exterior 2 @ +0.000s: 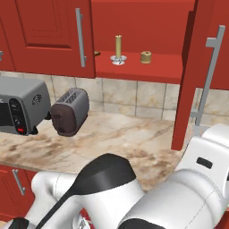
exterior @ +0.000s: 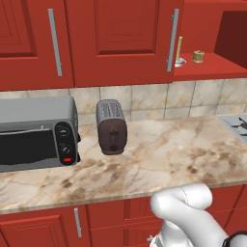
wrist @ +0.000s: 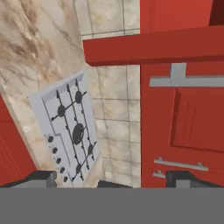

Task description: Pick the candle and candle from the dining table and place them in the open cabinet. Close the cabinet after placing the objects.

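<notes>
now both candles [exterior 2: 118, 48] sit shelved; my gripper [wrist: 109, 177], fingers spread and empty, should push the cabinet door [wrist: 183, 127] ahead squarely shut.

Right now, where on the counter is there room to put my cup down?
The marbled counter is bare between the toaster and the cooktop. The left end is crowded: the toaster oven and toaster stand close together. On the cabinet shelf, the patch right of the squat candle is free.
</notes>
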